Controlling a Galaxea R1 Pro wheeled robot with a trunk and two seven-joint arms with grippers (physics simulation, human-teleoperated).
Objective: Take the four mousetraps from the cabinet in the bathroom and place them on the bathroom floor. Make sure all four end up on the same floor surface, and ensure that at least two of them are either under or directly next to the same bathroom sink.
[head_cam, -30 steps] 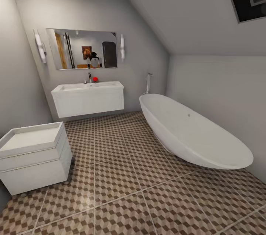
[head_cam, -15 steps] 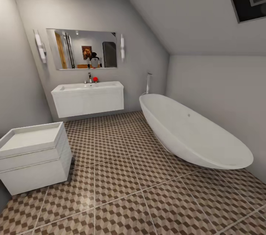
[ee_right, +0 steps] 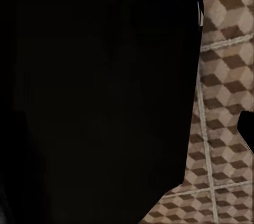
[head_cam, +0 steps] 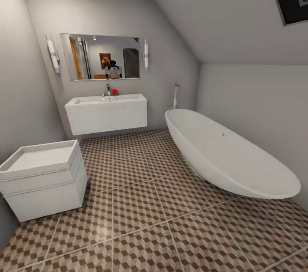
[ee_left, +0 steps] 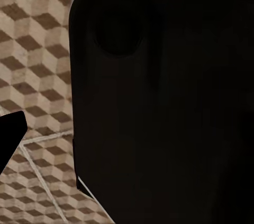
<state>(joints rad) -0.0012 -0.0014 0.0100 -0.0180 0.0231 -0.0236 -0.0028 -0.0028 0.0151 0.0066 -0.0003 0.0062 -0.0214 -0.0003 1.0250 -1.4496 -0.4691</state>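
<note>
The bathroom floor with its little brown and white cubes is closest to the robot. Both wrist views look down at the same tiles past a big dark shape. I cannot tell if either end effector is spread or pressed together, because no fingers can be made out.

A bit farther, to the left of the bathtub, stands a white box unit with an open tray on top. It sits on the floor on small feet. The bathtub is long and white and lies along the right wall.

Farther back, left of the bathtub's far end, a white sink hangs on the wall. The tiles run on under it. A tap and a small red thing sit on top of it. Above it is a mirror with a light on each side.

Since a moment ago the whole picture has slid a little to the right. That means the camera turned a bit left; the things did not move.

The mousetraps and the wooden cabinet are not among the things seen here. I think the robot is only looking around, so the task has hardly begun. It likely has to find the cabinet first, then bring the traps near this sink.
</note>
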